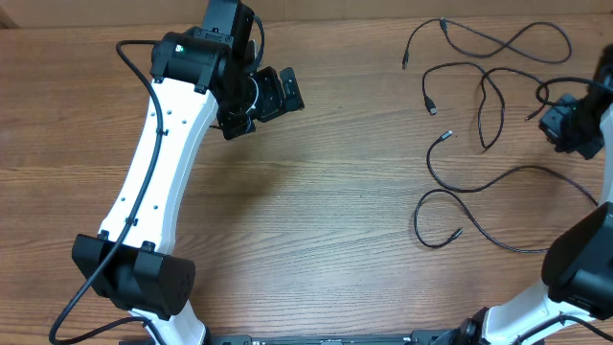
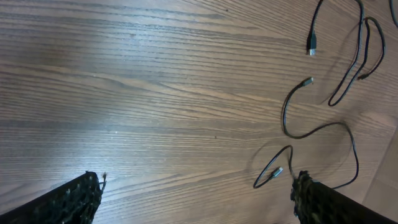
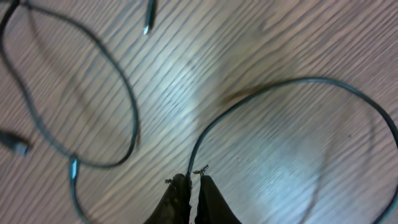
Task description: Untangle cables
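Several thin black cables lie spread over the right part of the table: one at the far edge [image 1: 442, 21], one looped in the middle [image 1: 433, 108], and a long one curving toward the front [image 1: 460, 190]. My right gripper [image 1: 573, 125] is at the far right, among them. In the right wrist view it [image 3: 194, 178] is shut on nothing, above a cable [image 3: 280, 84] that arcs to the right. My left gripper [image 1: 273, 96] hovers over bare wood at the upper middle. It [image 2: 196, 190] is open and empty, with cable ends [image 2: 277, 171] off to its right.
In the right wrist view another cable loop [image 3: 124, 106] and a plug end [image 3: 18, 146] lie left of the cable beneath the gripper. The left arm's white link [image 1: 158, 163] slants across the left part of the wooden table [image 1: 326, 211]. The right arm's base [image 1: 575, 268] fills the front right corner.
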`<state>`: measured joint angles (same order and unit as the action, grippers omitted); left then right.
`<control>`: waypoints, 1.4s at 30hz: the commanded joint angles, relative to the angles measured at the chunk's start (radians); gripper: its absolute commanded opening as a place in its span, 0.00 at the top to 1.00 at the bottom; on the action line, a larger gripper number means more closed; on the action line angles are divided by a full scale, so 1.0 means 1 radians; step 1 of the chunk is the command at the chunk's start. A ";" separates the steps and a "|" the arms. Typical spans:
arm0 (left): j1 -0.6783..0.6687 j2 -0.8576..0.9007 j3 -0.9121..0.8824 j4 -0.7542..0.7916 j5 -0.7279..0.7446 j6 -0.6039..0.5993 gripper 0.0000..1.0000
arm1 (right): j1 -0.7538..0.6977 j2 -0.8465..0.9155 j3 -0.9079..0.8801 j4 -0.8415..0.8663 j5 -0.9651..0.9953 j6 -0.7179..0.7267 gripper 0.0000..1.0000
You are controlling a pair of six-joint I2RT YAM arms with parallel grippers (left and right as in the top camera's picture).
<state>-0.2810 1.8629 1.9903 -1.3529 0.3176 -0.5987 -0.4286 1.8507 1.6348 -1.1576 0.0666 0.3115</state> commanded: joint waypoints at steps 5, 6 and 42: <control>0.006 0.002 0.021 0.003 -0.014 0.016 0.00 | -0.032 0.010 -0.146 0.133 0.069 0.047 0.93; 0.006 0.002 0.021 0.003 -0.014 0.016 0.00 | -0.038 0.011 -0.161 0.147 0.093 0.068 0.93; 0.006 0.002 0.021 0.037 -0.013 0.016 0.00 | -0.073 0.183 -0.233 0.354 0.006 0.290 0.43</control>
<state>-0.2810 1.8629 1.9903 -1.3167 0.3141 -0.5987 -0.5014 2.0357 1.4014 -0.8150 0.0780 0.5919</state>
